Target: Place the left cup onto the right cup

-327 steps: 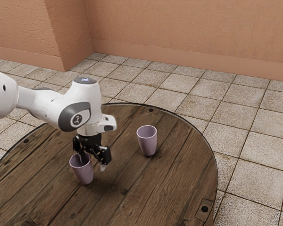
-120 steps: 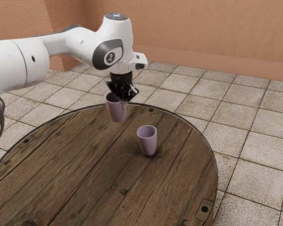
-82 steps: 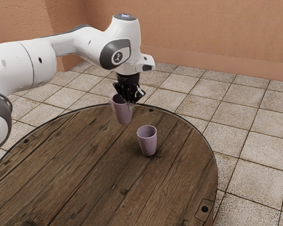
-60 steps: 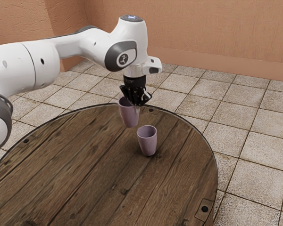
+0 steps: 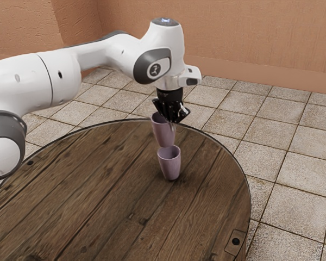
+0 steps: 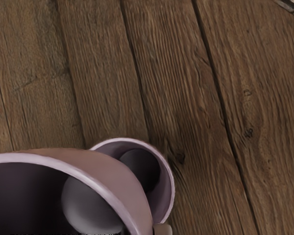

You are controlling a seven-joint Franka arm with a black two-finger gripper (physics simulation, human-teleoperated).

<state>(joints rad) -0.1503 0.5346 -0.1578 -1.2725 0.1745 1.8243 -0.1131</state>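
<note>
The gripper (image 5: 171, 115) pinches the left cup (image 5: 164, 132) by its rim, holding it upright just above the right cup (image 5: 169, 162), which stands on the wooden table (image 5: 98, 206). To my eye this is the lining-up step. Seen from the hand, the carried cup sits slightly off-centre over the right cup's mouth, so a small nudge, then a straight lowering, seems called for.

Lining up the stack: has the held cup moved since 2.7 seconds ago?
Yes. The held cup, in the claw, rose off the table and travelled toward the exterior view's right; it now hangs right over the standing cup.
</note>
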